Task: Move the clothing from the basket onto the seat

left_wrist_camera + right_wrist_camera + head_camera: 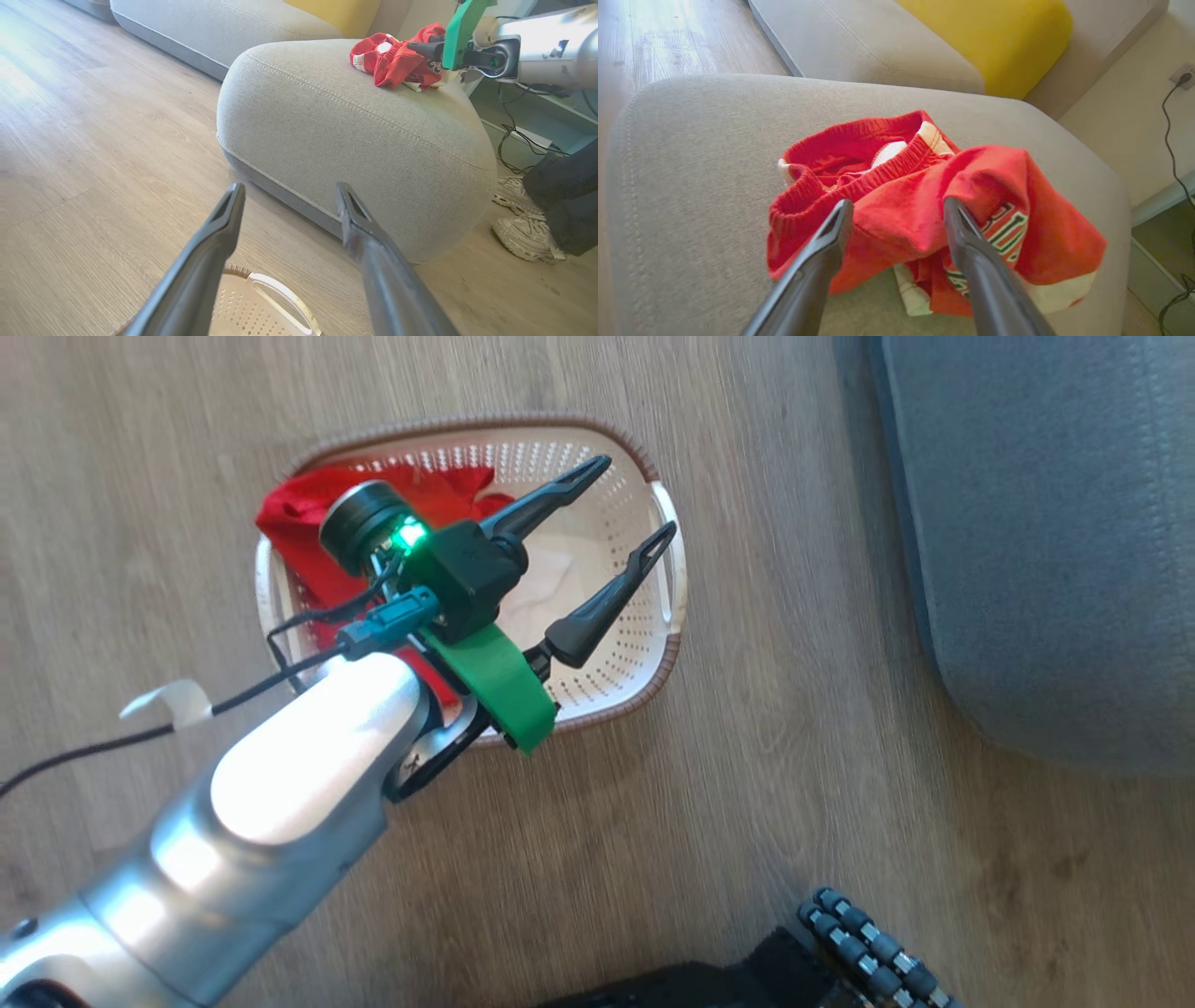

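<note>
Left claw (pixel 288 189) spread above basket (pixel 243 308); red clothing (pixel 392 60) heaped on seat (pixel 336 130).

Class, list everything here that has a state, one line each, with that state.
left gripper: open, empty, over the basket
right gripper: open, fingers astride the red garment
basket: upright on the floor, red clothing and white cloth inside
red garment: crumpled, lying on the seat
</note>
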### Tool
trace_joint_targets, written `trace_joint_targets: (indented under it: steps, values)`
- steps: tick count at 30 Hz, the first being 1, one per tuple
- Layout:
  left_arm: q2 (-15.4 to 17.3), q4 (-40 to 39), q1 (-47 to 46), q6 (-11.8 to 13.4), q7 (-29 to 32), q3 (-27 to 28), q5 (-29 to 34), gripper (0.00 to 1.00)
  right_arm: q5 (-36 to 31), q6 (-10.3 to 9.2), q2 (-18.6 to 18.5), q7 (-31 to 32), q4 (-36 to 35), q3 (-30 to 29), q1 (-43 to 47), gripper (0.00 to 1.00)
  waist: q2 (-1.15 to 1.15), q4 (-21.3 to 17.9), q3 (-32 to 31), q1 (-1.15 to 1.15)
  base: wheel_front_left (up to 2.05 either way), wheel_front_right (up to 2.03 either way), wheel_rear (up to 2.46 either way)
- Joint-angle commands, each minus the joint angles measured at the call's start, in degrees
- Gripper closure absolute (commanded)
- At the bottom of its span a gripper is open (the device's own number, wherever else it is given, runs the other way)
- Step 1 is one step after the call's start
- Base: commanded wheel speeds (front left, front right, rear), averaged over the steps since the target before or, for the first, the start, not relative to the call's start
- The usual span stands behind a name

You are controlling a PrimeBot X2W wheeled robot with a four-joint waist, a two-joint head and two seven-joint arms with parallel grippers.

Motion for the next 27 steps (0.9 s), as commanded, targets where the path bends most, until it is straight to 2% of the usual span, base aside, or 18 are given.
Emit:
trace_joint_targets:
  steps: [1, 5, 18, 23, 27]
  values:
    - [0.0, -1.1, 0.8, -0.4, -0.3, 2.5, 0.4, 0.0, 1.1, 0.4, -0.5, -0.7, -3.0, 2.3, 2.3, 0.0, 0.0, 0.5, -2.1, 0.0, 0.0, 0.0, 0.0]
    - [-1.0, -0.2, 3.2, -0.4, -0.3, 4.8, 0.5, 0.0, 3.4, 0.4, 2.2, -0.7, -8.3, 6.7, 7.2, 0.0, 0.0, 1.5, -5.5, 0.0, 0.0, 0.0, 0.0]
    - [-4.2, 3.2, 11.8, -0.4, -0.3, 16.9, 2.3, 0.0, 15.7, 0.4, 6.4, -0.7, -24.2, 20.1, 18.4, 0.0, 0.0, 7.2, -16.0, 0.0, 0.0, 0.0, 0.0]
    - [-5.0, 4.1, 14.8, -0.4, -0.3, 20.8, 3.3, 0.0, 17.8, 0.4, 7.5, -0.7, -27.4, 24.0, 21.2, 0.0, 0.0, 8.8, -18.9, 0.0, 0.0, 0.0, 0.0]
    - [-6.1, 5.5, 18.0, -0.4, -0.3, 26.2, 4.9, 0.0, 19.2, 0.4, 8.0, -0.7, -29.0, 27.3, 23.7, 0.0, 0.0, 10.8, -22.3, 0.0, 0.0, 0.0, 0.0]
